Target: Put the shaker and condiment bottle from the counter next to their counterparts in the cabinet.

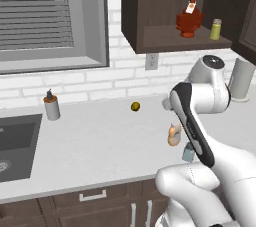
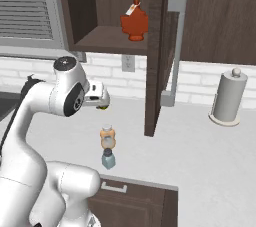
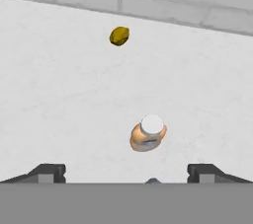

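The condiment bottle (image 1: 173, 135) (image 2: 107, 137) (image 3: 147, 133), squat orange-tan with a pale top, stands upright on the counter (image 1: 100, 146). The blue-grey shaker (image 1: 188, 152) (image 2: 108, 159) stands just in front of it, partly hidden by my arm in the left base view. My gripper (image 3: 126, 173) hangs above both, open, its fingertips (image 3: 47, 172) wide apart with nothing between them. In the open cabinet (image 1: 165, 38) the counterparts stand on the shelf: a dark red bottle (image 1: 189, 18) (image 2: 134, 20) and, to its right, a yellow-green shaker (image 1: 216, 29).
A small yellow-brown lump (image 1: 135, 106) (image 3: 119, 35) lies near the brick wall. A grey cylinder with an orange-and-black top (image 1: 51, 106) stands by the sink (image 1: 15, 146). The cabinet door (image 2: 155, 51) hangs open over the counter, with a paper towel roll (image 2: 227, 96) to its right.
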You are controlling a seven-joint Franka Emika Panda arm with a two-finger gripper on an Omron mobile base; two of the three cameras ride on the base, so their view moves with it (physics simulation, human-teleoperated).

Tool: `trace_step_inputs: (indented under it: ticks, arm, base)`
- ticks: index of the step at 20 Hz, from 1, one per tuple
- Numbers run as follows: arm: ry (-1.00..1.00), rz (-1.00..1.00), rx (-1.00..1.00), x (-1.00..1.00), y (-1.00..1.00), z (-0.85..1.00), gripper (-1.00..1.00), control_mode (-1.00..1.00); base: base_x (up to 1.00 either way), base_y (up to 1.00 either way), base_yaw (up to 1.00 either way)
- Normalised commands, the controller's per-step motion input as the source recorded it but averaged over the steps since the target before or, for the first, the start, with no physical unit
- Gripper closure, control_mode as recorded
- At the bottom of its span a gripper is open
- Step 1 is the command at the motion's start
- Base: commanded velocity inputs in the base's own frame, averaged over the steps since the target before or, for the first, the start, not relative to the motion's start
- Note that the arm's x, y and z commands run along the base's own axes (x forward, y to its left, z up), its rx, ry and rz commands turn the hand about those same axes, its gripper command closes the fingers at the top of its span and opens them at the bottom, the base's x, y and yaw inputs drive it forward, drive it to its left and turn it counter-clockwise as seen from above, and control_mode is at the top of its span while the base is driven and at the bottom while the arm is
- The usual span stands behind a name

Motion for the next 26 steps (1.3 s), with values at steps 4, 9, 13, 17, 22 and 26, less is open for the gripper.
trace_step_inputs:
  ticks: [4,9,13,17,22,26]
  arm:
    - [-0.2,0.0,0.0,-0.39,0.0,-0.27,-1.0,-1.0]
    - [-0.13,0.0,0.0,-0.44,-0.02,-0.26,-1.0,-1.0]
    - [-0.06,0.0,0.03,-0.33,-0.24,-0.2,-1.0,-1.0]
    - [0.0,0.04,0.07,-0.14,-0.32,-0.16,-1.0,-1.0]
    - [-0.1,0.09,0.0,-0.25,-0.25,-0.46,-1.0,-1.0]
    - [-0.14,0.13,0.0,-0.08,-0.17,-0.47,-1.0,-1.0]
  base:
    - [0.0,0.0,0.0]
    - [0.0,0.0,0.0]
    - [0.0,0.0,0.0]
    - [0.0,0.0,0.0]
    - [0.0,0.0,0.0]
    - [0.0,0.0,0.0]
